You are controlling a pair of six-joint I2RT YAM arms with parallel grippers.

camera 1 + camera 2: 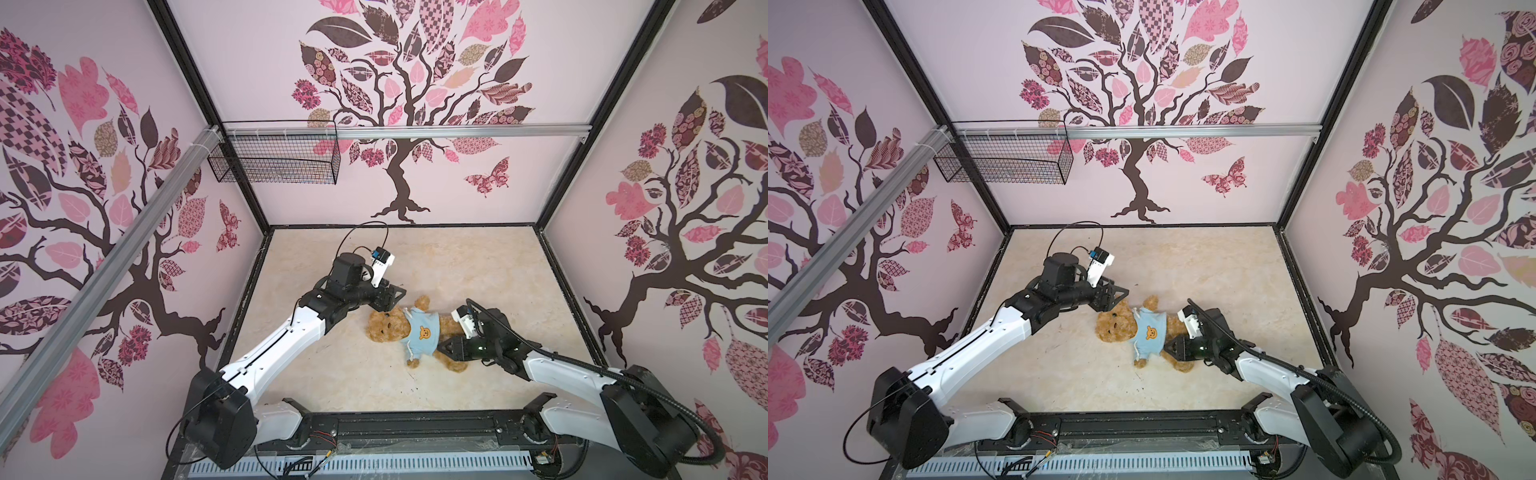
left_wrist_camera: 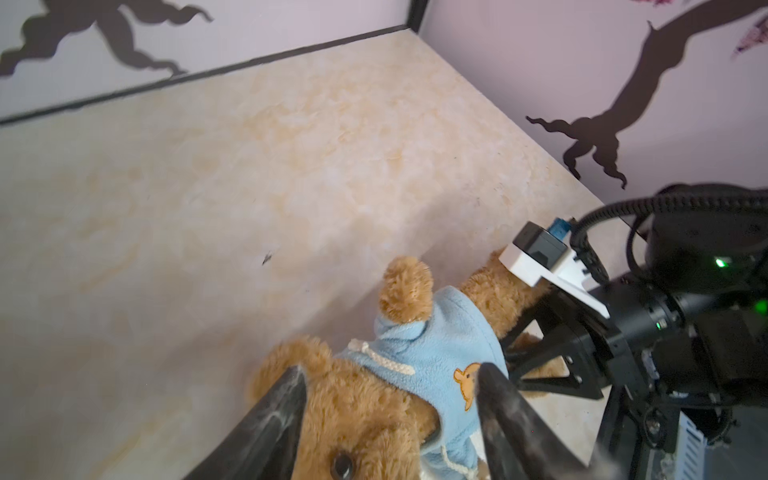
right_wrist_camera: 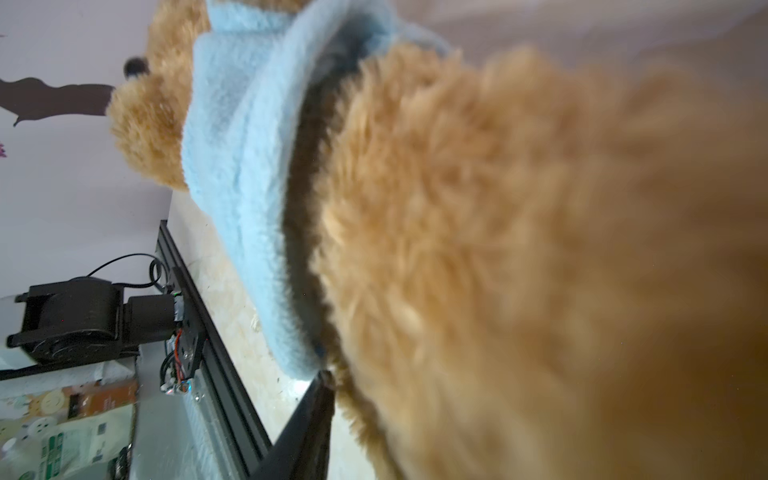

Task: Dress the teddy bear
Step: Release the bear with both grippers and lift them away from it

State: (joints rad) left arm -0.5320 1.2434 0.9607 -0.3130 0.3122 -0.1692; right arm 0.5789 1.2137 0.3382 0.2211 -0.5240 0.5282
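Note:
The teddy bear (image 1: 384, 326) (image 1: 1113, 328) lies on its back on the table, head to the left, in a light blue shirt (image 1: 422, 334) (image 1: 1150, 336) with an orange bear emblem. My left gripper (image 1: 392, 301) (image 1: 1117, 301) hovers at the bear's head. In the left wrist view this gripper (image 2: 390, 370) is open, its fingers wide on either side of the head. My right gripper (image 1: 444, 348) (image 1: 1170, 348) sits at the shirt's hem by the bear's hip. In the right wrist view one finger (image 3: 316, 409) touches the hem; fur (image 3: 498, 249) hides the other.
The marbled table (image 1: 478, 266) is walled on three sides. A black wire basket (image 1: 274, 160) hangs from an aluminium rail (image 1: 436, 132) on the back wall, upper left. A black frame rail (image 1: 415, 428) with cables runs along the front edge between the arm bases.

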